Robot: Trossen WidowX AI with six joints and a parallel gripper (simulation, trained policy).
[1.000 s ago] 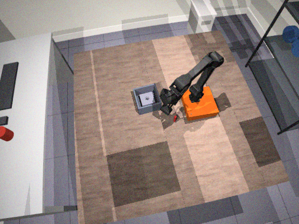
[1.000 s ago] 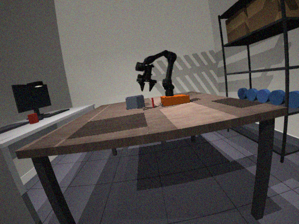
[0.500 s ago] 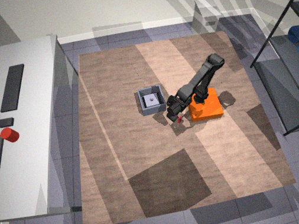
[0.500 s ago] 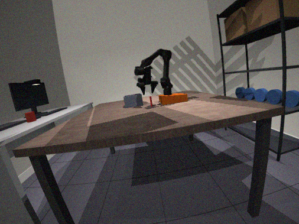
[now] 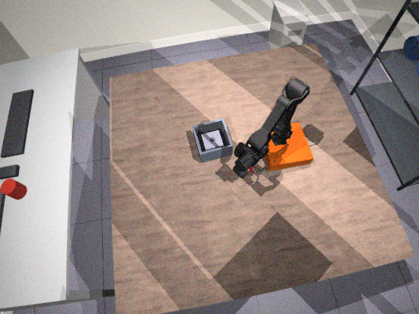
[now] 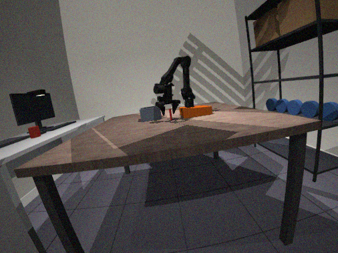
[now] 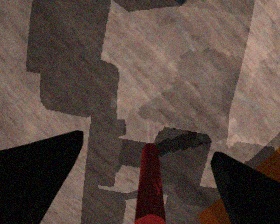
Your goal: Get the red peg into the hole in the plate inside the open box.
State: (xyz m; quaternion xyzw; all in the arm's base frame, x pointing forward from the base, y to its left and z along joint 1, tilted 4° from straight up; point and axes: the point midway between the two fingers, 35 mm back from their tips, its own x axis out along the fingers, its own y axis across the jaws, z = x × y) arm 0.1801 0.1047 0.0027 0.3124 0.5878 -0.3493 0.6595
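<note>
The red peg (image 5: 251, 168) (image 6: 170, 114) (image 7: 150, 185) stands upright on the wooden table (image 5: 166, 226), just right of the open grey box (image 5: 211, 156) (image 6: 150, 113). The box holds a light plate with a small hole (image 5: 212, 138) at its bottom. My gripper (image 5: 245, 170) (image 6: 168, 110) (image 7: 149, 148) is open and hangs low over the peg. Its two dark fingers stand wide apart on either side of the peg's top and do not touch it. In the wrist view the peg rises between the fingertips.
The arm's orange base (image 5: 290, 147) (image 6: 196, 111) sits right of the peg. A white desk (image 5: 41, 143) with a red cylinder (image 5: 13, 189) and a monitor (image 6: 32, 107) stands left of the table. A black shelf rack (image 6: 284, 49) with blue rolls (image 6: 300, 107) stands on the right.
</note>
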